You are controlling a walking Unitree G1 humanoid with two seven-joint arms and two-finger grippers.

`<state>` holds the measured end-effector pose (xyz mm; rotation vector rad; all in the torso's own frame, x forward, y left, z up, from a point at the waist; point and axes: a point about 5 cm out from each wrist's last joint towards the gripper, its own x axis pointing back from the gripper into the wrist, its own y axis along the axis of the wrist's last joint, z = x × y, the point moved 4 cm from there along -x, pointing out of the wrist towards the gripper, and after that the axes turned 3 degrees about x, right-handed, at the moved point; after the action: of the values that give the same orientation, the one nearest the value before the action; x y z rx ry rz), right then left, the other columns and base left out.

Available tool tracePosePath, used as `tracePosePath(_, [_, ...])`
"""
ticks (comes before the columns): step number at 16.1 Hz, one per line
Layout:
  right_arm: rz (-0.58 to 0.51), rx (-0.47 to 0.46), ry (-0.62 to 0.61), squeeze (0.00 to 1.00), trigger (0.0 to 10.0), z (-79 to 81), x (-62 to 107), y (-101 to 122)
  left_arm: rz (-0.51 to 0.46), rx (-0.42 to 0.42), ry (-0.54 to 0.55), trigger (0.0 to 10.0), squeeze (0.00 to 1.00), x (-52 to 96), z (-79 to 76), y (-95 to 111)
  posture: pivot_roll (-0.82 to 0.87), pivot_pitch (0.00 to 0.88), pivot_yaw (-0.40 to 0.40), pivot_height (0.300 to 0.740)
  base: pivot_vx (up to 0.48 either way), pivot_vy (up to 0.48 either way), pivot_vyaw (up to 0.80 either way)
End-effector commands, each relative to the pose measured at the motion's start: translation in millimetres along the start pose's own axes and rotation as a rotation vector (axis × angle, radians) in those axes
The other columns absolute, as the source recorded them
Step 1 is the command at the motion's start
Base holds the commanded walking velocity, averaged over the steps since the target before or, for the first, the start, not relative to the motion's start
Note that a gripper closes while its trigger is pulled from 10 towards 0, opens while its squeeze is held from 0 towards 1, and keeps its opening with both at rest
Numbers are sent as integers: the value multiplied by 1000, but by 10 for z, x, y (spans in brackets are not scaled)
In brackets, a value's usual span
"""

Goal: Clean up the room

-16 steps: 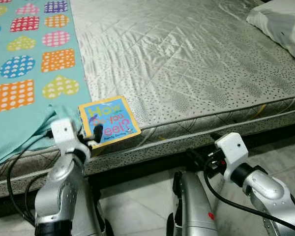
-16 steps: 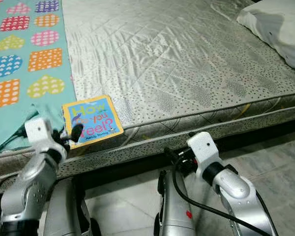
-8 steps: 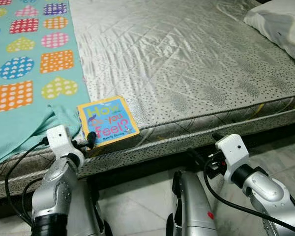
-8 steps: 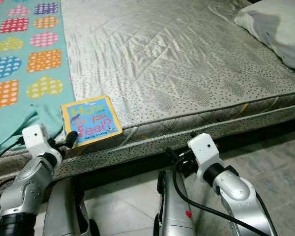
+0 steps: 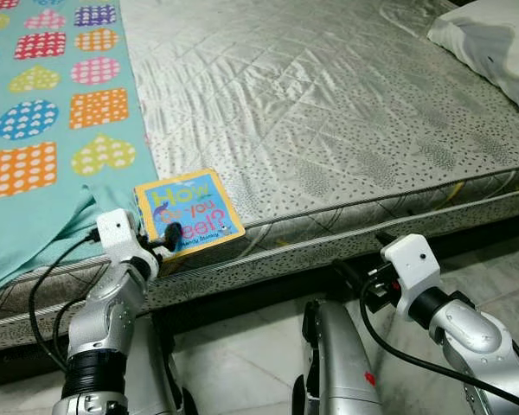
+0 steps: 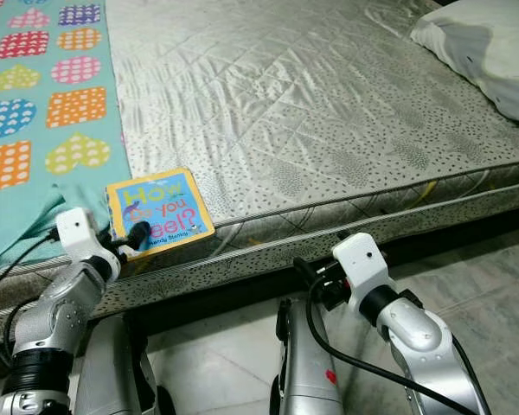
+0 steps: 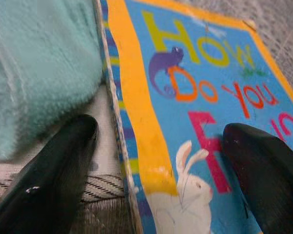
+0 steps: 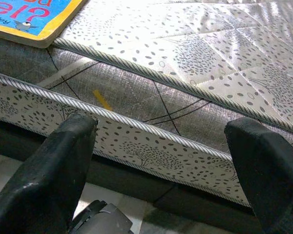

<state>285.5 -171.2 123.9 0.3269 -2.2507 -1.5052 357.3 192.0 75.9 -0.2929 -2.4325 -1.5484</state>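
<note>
Since half a second ago, left gripper point(image 5: 160, 239) lowered at the near left corner of the square blue board book with orange border and "How Do You Feel?" title point(image 5: 189, 212); book itself unshifted. Fingers spread wide in the left wrist view: one black fingertip point(image 7: 63, 161) on the mattress piping beside the book's spine edge, the other over the cover. Straddling the corner, not yet closed on it.

Book lying flat at the near edge of the grey quilted dotted mattress point(image 5: 329, 112), at about 7 o'clock on the bed surface, just beside the turquoise blanket printed with dotted hearts and squares point(image 5: 52, 112), whose folded edge touches the spine side. White pillow point(image 5: 493, 43) at 2 o'clock, well apart.

Right gripper point(image 8: 161, 165) held low at 5 o'clock, facing the mattress side wall, fingers apart, holding nothing.

Progress judged early: book not yet gripped or lifted, grasp in preparation. Remaining: close on the corner, lift, carry away, put down. Blanket rumpled at its near edge, untended.
</note>
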Motion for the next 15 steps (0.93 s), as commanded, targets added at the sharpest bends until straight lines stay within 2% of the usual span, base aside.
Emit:
tracePosePath(1, [-2, 18, 1, 0, 10000, -2, 16, 11, 87, 27, -14, 10000, 0, -11, -12, -190, -138, 158, -30, 484, 0, 0, 0])
tracePosePath(3, [-5, 24, -12, 0, 10000, -32, 11, 24, 131, 67, -52, 10000, 0, -24, -55, -275, -143, 160, -32, 484, 0, 0, 0])
tracePosePath(5, [-10, 30, -23, 0, 10000, -54, 6, 44, 176, 192, -158, 10000, 0, -47, -209, -330, -143, 160, -32, 484, 0, 0, 0])
tracePosePath(6, [-13, 32, -27, 0, 10000, -55, 1, 54, 200, 196, -174, 8078, 0, -51, -230, -353, -146, 158, -31, 484, 0, 0, 0])
tracePosePath(7, [-15, 33, -29, 0, 10000, -54, -2, 59, 210, 201, -179, 4784, 0, -52, -236, -364, -146, 158, -29, 484, 0, 0, 0])
tracePosePath(9, [-23, 33, -40, 0, 10000, -54, -18, 73, 257, 217, -223, 2706, 0, -47, -296, -410, -136, 156, -20, 484, 0, 0, 0])
tracePosePath(10, [-24, 33, -41, 0, 10000, -49, -22, 74, 266, 222, -234, 0, 0, -47, -309, -415, -129, 158, -15, 484, 0, 0, 0])
tracePosePath(15, [-24, 38, -45, 0, 10000, -55, -38, 60, 268, 257, -257, 0, 0, -45, -339, -397, -122, 155, -24, 484, 0, 0, 0])
